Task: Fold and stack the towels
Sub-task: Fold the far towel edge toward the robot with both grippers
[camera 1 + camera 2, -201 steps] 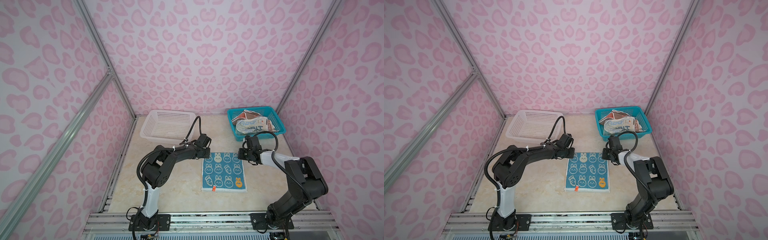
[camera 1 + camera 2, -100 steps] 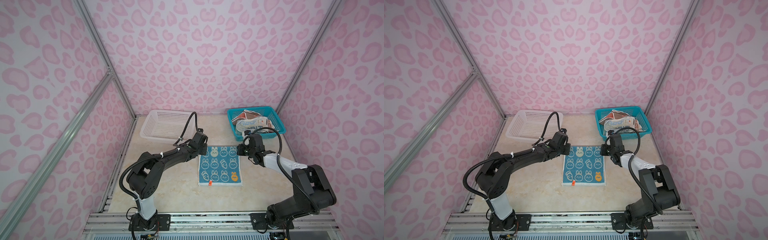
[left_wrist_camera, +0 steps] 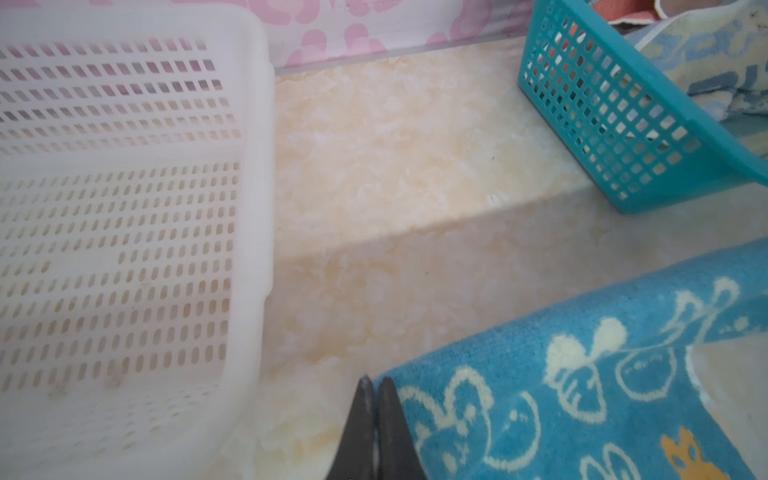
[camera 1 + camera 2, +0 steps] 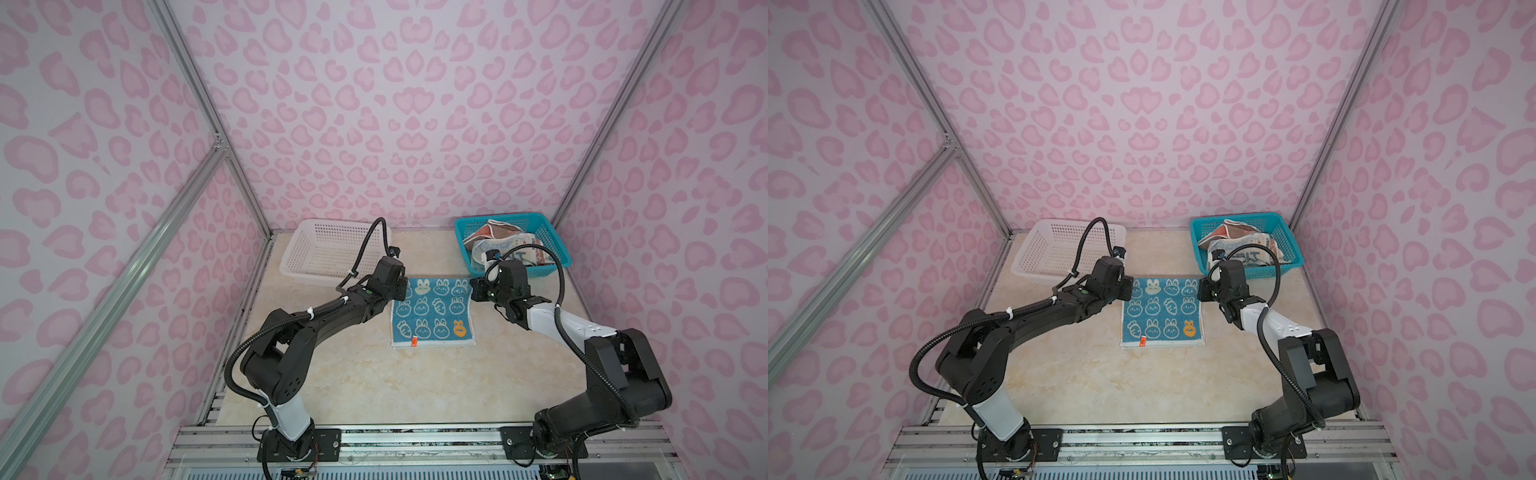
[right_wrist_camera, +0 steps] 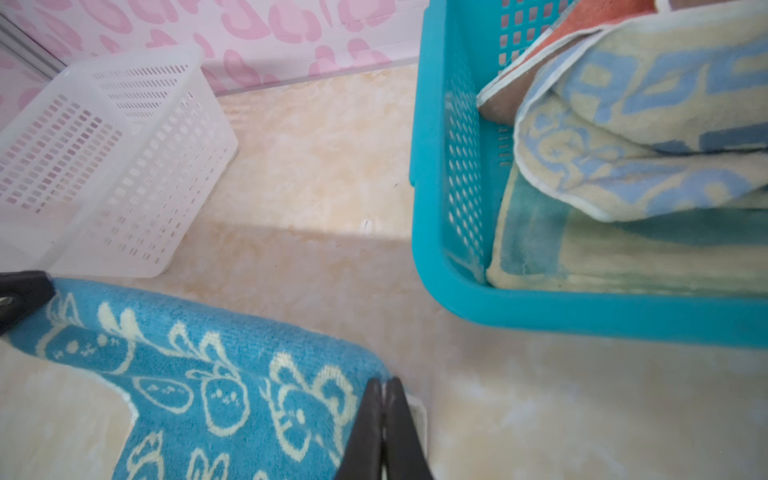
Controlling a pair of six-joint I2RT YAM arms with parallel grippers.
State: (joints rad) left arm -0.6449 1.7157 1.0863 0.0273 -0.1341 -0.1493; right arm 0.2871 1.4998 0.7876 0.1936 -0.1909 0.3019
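**Far edge of the blue towel raised for a first fold**

The blue towel (image 4: 432,311), patterned with white rabbits, lies toward the back of the table between the two arms. Its near edge rests flat and its far edge is lifted. The left gripper (image 3: 372,380) is clenched on the far left corner and the right gripper (image 5: 384,382) on the far right corner. Both wrist views show the cloth rising to closed fingertips.

The step in hand appears to be the first fold, bringing the far edge over to the near edge. Done well, both arms travel together at equal height and keep the edge between them taut, so no crease forms. The held corners should meet the near corners, along the hem with the small orange tag (image 4: 414,341), before either grip lets go. Too high a lift would likely drag the near edge out of place.

Pink-patterned walls (image 4: 415,104) enclose the cell on three sides. The table (image 4: 374,374) is pale, marbled and smooth, so cloth may slide on it. The white basket (image 4: 316,276) stands at the back left. The teal basket (image 4: 544,270), at the back right, holds the other towels (image 4: 507,239) in a loose heap.
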